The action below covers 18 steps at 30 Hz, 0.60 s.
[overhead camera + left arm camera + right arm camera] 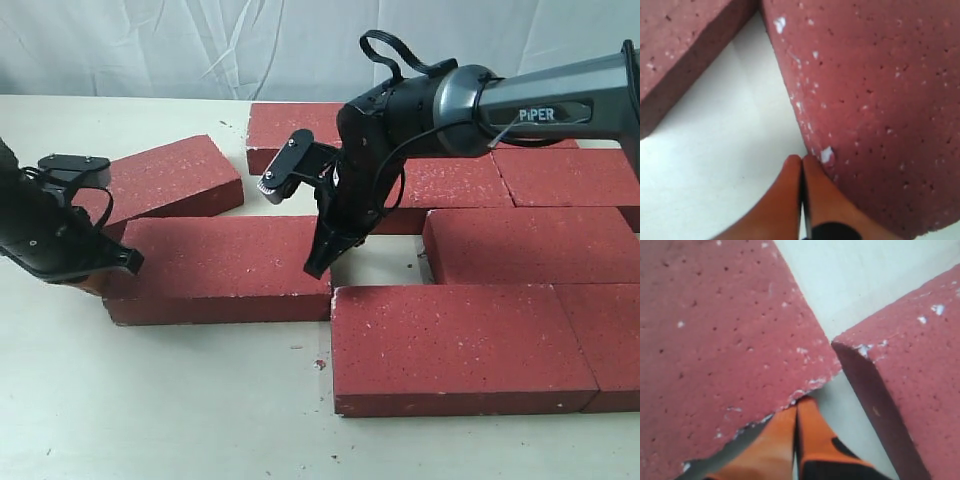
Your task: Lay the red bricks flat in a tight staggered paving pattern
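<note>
Several red bricks lie flat on the pale table point(160, 410). One loose brick point(215, 268) sits left of centre. My left gripper point(130, 262) is shut and empty, its tips point(801, 160) against that brick's left end point(870, 100). My right gripper point(315, 268) is also shut and empty, its tips point(797, 402) pressed to the same brick's right edge point(715, 340). They stand in the gap before a neighbouring brick point(910, 390). A front brick point(460, 345) lies close below this gap.
A tilted brick point(165, 178) lies apart at the back left, seen too in the left wrist view point(680, 45). More bricks point(530, 245) form rows at the right and back point(295, 125). A white cloth point(200, 45) hangs behind the table.
</note>
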Motion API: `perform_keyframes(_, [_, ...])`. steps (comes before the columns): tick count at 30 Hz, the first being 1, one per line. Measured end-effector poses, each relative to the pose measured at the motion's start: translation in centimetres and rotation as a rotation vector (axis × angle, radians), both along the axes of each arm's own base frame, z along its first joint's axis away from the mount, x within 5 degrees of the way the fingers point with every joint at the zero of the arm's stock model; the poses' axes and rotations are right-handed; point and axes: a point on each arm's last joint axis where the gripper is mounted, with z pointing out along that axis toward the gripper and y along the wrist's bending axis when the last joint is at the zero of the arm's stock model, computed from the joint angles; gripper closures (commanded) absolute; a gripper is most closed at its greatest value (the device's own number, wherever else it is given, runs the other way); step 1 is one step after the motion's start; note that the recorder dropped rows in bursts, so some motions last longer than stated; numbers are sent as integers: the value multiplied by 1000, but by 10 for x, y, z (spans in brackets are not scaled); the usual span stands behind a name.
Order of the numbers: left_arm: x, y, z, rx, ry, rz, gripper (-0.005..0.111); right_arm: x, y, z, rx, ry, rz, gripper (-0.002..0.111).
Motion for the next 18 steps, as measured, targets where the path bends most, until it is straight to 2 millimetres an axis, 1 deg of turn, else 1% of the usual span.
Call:
perform_keyframes(3, [2, 1, 0, 20, -23, -25, 107, -1, -3, 5, -24, 1, -5, 109])
perform_keyframes(10, [-5, 4, -1, 90, 35, -175, 107, -2, -11, 17, -103, -30, 1, 109])
perform_keyframes(15, [1, 5, 3, 121, 5, -218, 107, -3, -21, 22, -202, -24, -31, 109])
perform_keyframes(18, [4, 4, 6, 118, -12, -221, 107, -10, -25, 38, -195, 5, -71, 109])
